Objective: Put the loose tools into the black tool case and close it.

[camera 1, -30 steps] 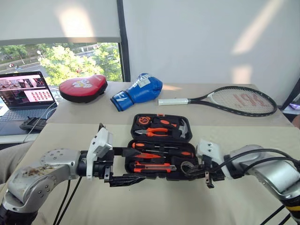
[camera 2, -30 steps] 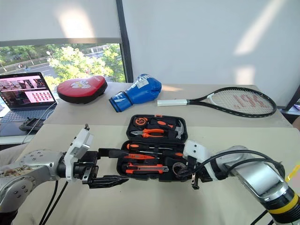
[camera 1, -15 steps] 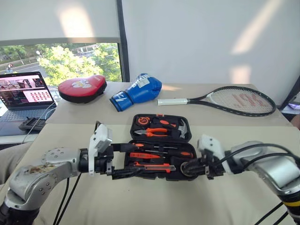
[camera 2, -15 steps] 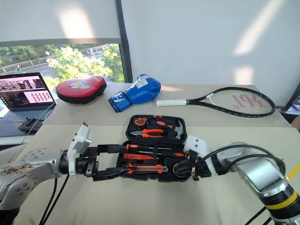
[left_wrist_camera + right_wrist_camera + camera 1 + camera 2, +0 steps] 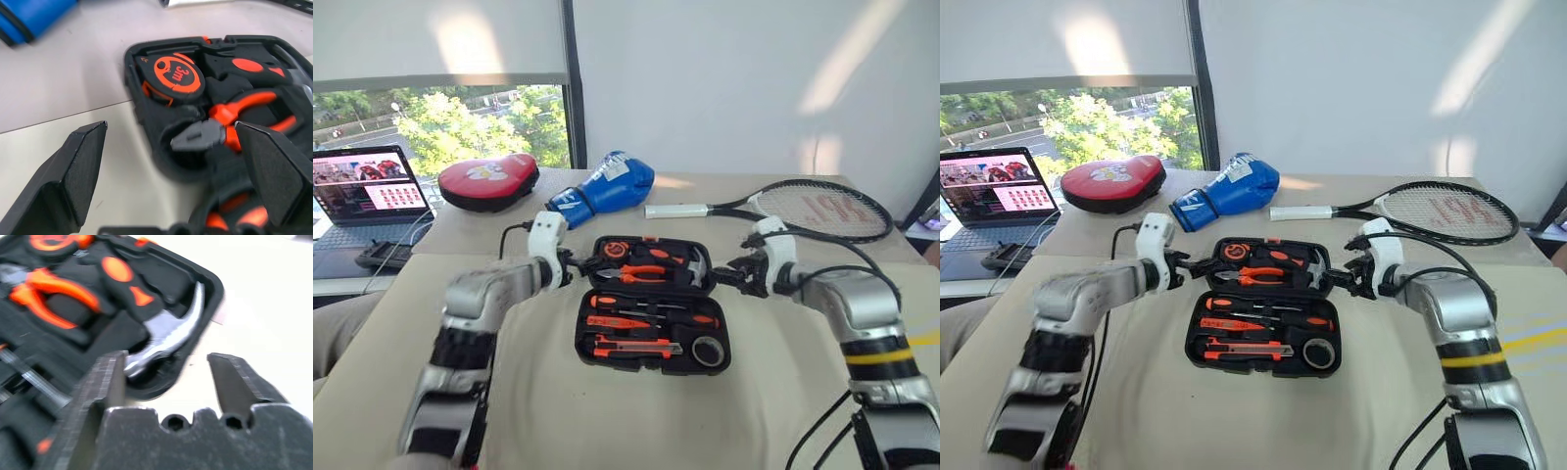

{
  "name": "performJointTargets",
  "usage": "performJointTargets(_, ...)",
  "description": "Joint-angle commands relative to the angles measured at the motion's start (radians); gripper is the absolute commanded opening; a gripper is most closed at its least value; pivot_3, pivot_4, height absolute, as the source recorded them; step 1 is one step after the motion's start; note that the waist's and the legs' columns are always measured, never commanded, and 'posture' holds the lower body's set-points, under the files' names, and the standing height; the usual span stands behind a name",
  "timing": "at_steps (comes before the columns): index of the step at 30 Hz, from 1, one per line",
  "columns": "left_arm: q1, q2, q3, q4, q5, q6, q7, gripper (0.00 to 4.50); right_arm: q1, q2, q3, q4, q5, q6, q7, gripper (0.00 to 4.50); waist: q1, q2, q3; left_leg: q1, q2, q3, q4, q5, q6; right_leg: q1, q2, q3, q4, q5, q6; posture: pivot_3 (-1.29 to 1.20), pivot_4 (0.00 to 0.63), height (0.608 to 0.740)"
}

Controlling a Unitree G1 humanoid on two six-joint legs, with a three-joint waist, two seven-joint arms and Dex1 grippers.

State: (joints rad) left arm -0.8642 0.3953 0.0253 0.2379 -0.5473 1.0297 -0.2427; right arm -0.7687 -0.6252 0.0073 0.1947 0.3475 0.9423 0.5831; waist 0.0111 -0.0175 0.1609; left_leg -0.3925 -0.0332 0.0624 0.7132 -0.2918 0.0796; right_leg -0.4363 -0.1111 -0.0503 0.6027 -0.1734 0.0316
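Now both grippers (image 5: 576, 266) (image 5: 728, 275) flanking the case (image 5: 651, 338)

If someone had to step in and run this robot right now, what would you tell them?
Left gripper: open, empty, at the far left corner of the black tool case.
Right gripper: open, empty, at its far right corner.
Done: screwdrivers, utility knife and tape roll sit in the near half.
Left: swing the far half, holding pliers and hammer, over and latch it.
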Motion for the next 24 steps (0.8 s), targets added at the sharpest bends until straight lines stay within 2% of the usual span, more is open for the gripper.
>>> performJointTargets(1,-0.091,-0.008,0.012,0.183,0.061,-0.034,-0.027,4.50,-0.084,0.005,0.015,0.115,-0.029,-0.013,0.031,4.01,-0.007,0.000,0.000,-0.001,0.000,0.000,-0.001,0.000,0.000,-0.002,0.000,0.000,0.001,0.000,0.001,0.00,0.150,0.740)
performJointTargets(4,-0.140,-0.009,-0.015,0.307,0.113,-0.064,-0.061,4.50,-0.125,0.029,0.030,0.224,-0.032,-0.012,0.075,4.01,-0.022,0.000,0.000,0.000,0.000,0.001,-0.003,0.001,-0.001,-0.003,0.000,0.000,0.003,-0.002,0.004,0.00,0.150,0.740)
performJointTargets(5,-0.158,-0.011,-0.016,0.348,0.129,-0.076,-0.068,3.98,-0.139,0.040,0.027,0.266,-0.026,-0.004,0.093,4.07,-0.025,0.000,0.000,0.000,-0.001,0.001,-0.004,0.001,-0.001,-0.003,0.000,0.000,0.003,-0.002,0.004,0.00,0.150,0.740)
performJointTargets(6,-0.174,-0.013,-0.008,0.380,0.134,-0.076,-0.079,3.84,-0.152,0.049,0.021,0.299,-0.022,-0.002,0.107,3.79,-0.027,0.000,0.000,-0.001,-0.001,0.001,-0.004,0.001,-0.001,-0.003,0.000,0.000,0.002,-0.002,0.004,0.00,0.150,0.740)
performJointTargets(8,-0.188,-0.009,0.001,0.408,0.142,-0.065,-0.096,3.02,-0.168,0.058,0.016,0.331,-0.021,-0.005,0.132,3.35,-0.027,0.000,0.000,-0.001,-0.001,0.001,-0.004,0.001,-0.001,-0.003,-0.001,0.000,0.001,-0.002,0.004,0.00,0.150,0.740)
performJointTargets(9,-0.188,-0.007,0.003,0.415,0.144,-0.059,-0.110,2.75,-0.174,0.062,0.021,0.341,-0.029,-0.013,0.138,3.10,-0.027,0.000,0.000,-0.001,-0.001,0.001,-0.003,0.001,-0.001,-0.003,-0.001,0.000,0.001,-0.002,0.004,0.00,0.150,0.740)
performJointTargets(14,-0.174,-0.016,0.032,0.427,0.142,-0.061,-0.162,0.90,-0.189,0.076,0.040,0.390,-0.071,-0.071,0.162,1.34,-0.028,0.000,0.000,0.000,-0.001,0.001,-0.002,0.001,-0.002,-0.003,-0.002,0.001,0.005,-0.002,0.004,0.00,0.150,0.740)
performJointTargets(15,-0.172,-0.017,0.036,0.422,0.139,-0.070,-0.176,0.70,-0.186,0.076,0.043,0.388,-0.078,-0.094,0.168,1.10,-0.027,0.000,0.000,0.001,-0.001,0.001,-0.002,0.001,-0.002,-0.003,-0.002,0.001,0.006,-0.002,0.004,0.00,0.150,0.740)
performJointTargets(17,-0.168,-0.023,0.054,0.404,0.128,-0.085,-0.206,0.00,-0.182,0.079,0.035,0.374,-0.080,-0.121,0.177,0.30,-0.026,0.000,0.000,0.001,-0.001,0.001,-0.002,0.001,-0.003,-0.003,-0.002,0.001,0.007,-0.002,0.004,0.00,0.150,0.740)
performJointTargets(18,-0.164,-0.022,0.055,0.394,0.130,-0.101,-0.220,0.00,-0.174,0.077,0.031,0.356,-0.076,-0.132,0.188,0.03,-0.027,0.000,0.000,0.001,-0.001,0.001,-0.002,0.001,-0.003,-0.003,-0.002,0.001,0.007,-0.002,0.004,0.00,0.150,0.740)
performJointTargets(21,-0.135,-0.020,0.050,0.331,0.129,-0.158,-0.284,0.00,-0.144,0.072,0.017,0.287,-0.057,-0.140,0.214,0.03,-0.026,0.000,0.000,0.001,-0.001,0.001,-0.002,0.002,-0.003,-0.003,-0.003,0.001,0.008,-0.002,0.004,0.00,0.150,0.740)
performJointTargets(24,-0.065,-0.010,0.019,0.196,0.140,-0.266,-0.376,0.00,-0.063,0.057,0.017,0.164,-0.063,-0.227,0.235,0.03,-0.024,0.000,0.000,0.001,-0.001,0.001,-0.002,0.001,-0.003,-0.004,-0.003,0.001,0.008,-0.002,0.004,0.00,0.150,0.740)
